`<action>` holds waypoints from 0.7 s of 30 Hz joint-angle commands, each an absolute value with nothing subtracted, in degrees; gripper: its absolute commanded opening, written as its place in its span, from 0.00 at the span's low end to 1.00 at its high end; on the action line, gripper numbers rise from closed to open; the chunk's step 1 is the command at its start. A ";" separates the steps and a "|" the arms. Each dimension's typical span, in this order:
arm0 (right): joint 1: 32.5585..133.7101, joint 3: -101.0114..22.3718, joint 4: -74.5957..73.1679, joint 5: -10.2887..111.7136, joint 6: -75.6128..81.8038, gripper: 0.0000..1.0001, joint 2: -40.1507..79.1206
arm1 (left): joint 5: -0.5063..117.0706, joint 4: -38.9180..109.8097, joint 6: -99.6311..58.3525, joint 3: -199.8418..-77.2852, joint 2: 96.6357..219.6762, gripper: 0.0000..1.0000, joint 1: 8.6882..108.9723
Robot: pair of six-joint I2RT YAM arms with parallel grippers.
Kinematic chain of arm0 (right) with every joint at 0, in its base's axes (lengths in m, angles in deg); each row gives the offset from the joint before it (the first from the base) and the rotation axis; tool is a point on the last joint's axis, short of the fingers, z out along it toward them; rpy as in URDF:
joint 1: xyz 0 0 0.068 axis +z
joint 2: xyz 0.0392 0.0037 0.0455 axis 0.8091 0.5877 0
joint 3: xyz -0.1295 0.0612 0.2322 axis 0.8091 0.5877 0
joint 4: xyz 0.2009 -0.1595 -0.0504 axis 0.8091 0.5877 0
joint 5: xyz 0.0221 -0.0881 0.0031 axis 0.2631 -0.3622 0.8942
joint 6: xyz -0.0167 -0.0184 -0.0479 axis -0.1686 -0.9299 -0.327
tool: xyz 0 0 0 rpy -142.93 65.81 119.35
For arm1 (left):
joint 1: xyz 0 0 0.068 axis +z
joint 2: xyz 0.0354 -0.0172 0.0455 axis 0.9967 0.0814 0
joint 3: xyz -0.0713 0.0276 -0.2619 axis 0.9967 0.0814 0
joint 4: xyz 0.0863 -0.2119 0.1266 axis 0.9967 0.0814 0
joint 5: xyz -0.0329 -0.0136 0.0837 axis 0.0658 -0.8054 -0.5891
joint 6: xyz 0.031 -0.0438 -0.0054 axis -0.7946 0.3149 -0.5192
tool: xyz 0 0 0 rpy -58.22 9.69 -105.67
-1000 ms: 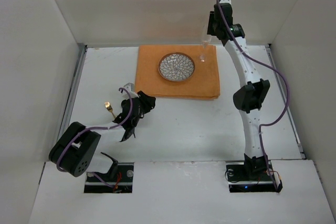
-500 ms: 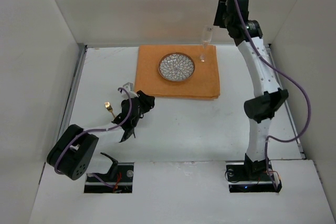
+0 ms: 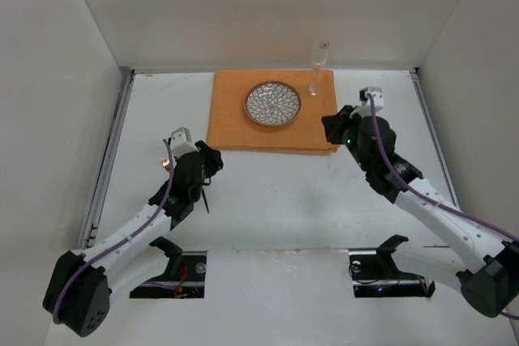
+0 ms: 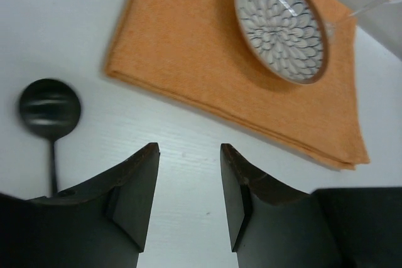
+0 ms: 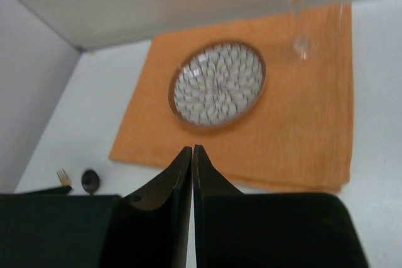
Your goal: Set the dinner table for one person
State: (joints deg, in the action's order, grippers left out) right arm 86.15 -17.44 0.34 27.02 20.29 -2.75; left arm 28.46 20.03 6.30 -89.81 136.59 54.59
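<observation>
The white dinner table (image 3: 276, 192) carries an orange mat (image 3: 243, 131) at the back. On the mat are a patterned plate (image 3: 273, 104) and a clear stemmed glass (image 3: 319, 54) at its back right corner. My left gripper (image 3: 216, 157) is open and empty, low over the table off the mat's front left corner. In the left wrist view my left gripper (image 4: 188, 149) has a black spoon (image 4: 49, 105) lying to its left. My right gripper (image 3: 328, 126) is shut and empty by the mat's front right corner. In the right wrist view my right gripper (image 5: 191, 149) points at the plate (image 5: 217, 84).
A gold fork (image 5: 63, 175) lies next to the spoon (image 5: 90, 181) left of the mat; from above it is mostly hidden under my left wrist. A thin black sliver (image 3: 206, 198) that I cannot identify shows beside my left gripper. Metal rails (image 3: 113, 143) edge both sides. White walls enclose the table.
My right arm has swung from beside the glass to the mat's front right corner. The glass stands alone. My left arm has stretched out, its wrist now over the fork.
</observation>
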 commanded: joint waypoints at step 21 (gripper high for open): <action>95.00 5.82 -20.47 28.92 29.06 0.19 -3.59 | 20.32 43.80 7.95 -92.76 149.36 0.33 54.52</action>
